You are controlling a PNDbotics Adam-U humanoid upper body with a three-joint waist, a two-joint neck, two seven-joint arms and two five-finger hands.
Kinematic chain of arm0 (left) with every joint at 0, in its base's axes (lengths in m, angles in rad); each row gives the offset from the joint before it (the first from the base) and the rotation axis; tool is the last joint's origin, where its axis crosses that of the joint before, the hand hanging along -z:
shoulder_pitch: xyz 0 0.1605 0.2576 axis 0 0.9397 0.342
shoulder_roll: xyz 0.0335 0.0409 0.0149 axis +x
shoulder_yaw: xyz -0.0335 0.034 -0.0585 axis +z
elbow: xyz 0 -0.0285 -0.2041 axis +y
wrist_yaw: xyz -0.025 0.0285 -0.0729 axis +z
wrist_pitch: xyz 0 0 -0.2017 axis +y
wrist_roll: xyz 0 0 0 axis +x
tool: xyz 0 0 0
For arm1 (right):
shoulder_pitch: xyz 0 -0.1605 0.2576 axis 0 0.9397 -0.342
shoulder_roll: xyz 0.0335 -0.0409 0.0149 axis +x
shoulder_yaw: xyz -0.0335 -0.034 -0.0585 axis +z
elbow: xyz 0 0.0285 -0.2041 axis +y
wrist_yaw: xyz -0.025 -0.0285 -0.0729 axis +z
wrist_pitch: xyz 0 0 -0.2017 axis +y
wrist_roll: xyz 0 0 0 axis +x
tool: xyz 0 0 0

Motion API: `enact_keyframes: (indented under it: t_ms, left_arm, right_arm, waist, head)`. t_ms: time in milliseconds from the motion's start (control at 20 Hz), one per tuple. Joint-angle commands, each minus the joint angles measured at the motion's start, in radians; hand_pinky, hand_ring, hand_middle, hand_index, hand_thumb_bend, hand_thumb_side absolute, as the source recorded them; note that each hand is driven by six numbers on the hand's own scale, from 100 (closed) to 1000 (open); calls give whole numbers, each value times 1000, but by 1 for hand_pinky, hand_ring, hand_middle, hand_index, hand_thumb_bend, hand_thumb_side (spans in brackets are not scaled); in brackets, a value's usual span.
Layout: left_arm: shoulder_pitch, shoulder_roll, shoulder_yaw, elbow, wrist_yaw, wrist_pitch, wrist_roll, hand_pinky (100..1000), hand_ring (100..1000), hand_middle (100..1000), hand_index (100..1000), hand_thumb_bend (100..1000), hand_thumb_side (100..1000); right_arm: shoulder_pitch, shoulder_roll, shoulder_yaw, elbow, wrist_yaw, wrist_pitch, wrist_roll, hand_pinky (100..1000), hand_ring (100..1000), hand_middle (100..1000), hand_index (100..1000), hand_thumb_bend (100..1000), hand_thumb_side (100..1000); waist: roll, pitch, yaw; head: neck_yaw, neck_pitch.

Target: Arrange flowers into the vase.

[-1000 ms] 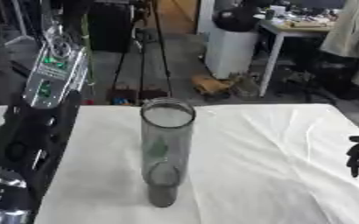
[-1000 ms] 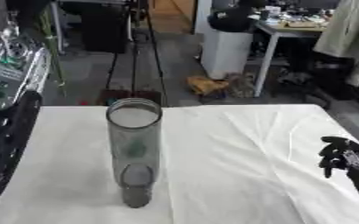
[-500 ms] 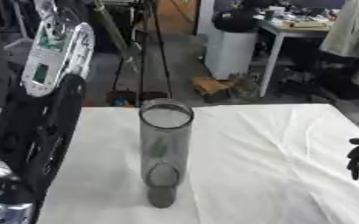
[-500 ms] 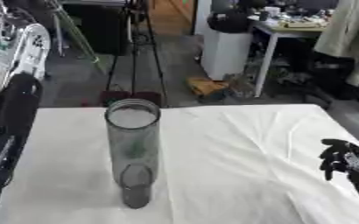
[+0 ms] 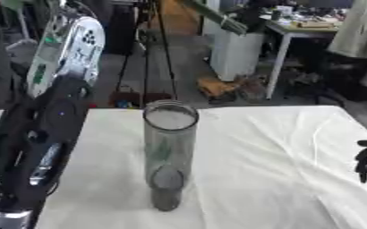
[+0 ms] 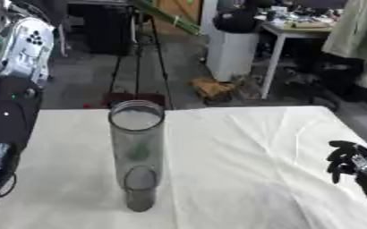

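A tall clear glass vase stands upright on the white tablecloth, left of centre, with a faint greenish patch showing through its wall. A thin green stem slants across the top of the picture, well above the vase; its upper end runs off the top edge. My left arm rises steeply along the left side, and its hand is cut off by the top edge. My right hand rests at the table's right edge, fingers relaxed and holding nothing.
The cloth-covered table ends just behind the vase. Beyond it are a tripod, a white desk and floor clutter. Bare cloth lies between the vase and my right hand.
My left arm has swung upward, its forearm now higher and more upright. The green stem has swung up and across the top. Vase and right hand have not moved.
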Motion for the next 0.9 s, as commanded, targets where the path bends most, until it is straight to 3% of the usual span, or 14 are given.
enact_keyframes:
  t_ms: [50,900]
  left_arm:
    - [-16,29,-1,0,-11,15,-5,100,100,100,163,1000,457]
    - [-29,151,-9,144,-142,145,-151,100,100,100,165,1000,452]
  right_arm:
    - [-11,-22,-9,-19,5,-54,53,311,473,530,798,100,717]
    - [4,-33,-14,-19,10,-50,51,313,474,529,799,100,720]
  waist:
    - [-1,-15,1]
    - [10,-32,17]
  head:
    - [1,4]
    - [-12,17]
